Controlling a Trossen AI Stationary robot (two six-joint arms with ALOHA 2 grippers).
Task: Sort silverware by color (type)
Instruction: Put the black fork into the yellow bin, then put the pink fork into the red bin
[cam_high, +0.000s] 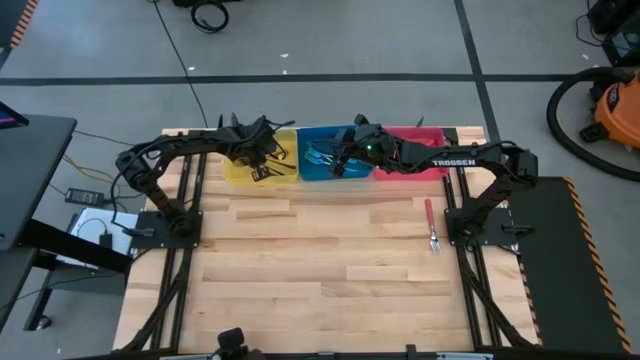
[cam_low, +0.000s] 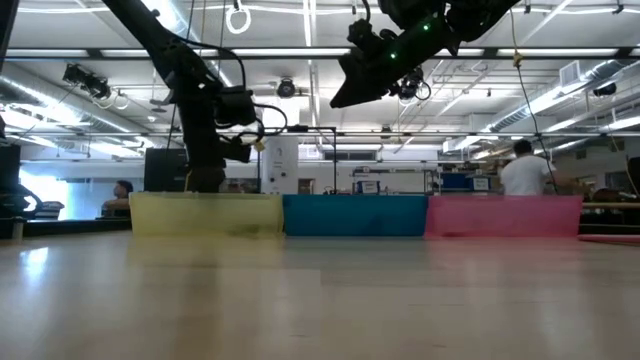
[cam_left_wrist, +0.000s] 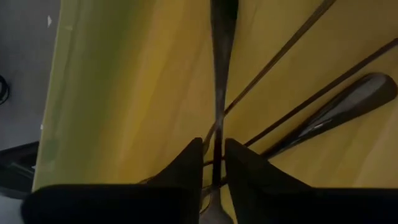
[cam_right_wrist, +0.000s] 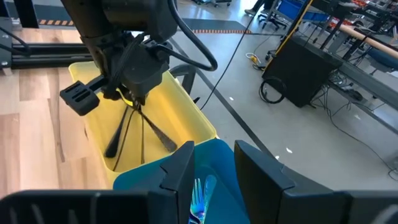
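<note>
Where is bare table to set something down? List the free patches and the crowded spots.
Free: the wide wooden table in front of the bins, bordered on the right by the red-handled fork. Crowded: the yellow bin with the left hand and dark utensils inside, and the blue bin under the right hand.

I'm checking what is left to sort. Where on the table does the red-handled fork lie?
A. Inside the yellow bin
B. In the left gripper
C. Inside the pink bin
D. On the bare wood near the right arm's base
D: the high view shows the red-handled fork lying alone on the bare table, outside all bins.
</note>
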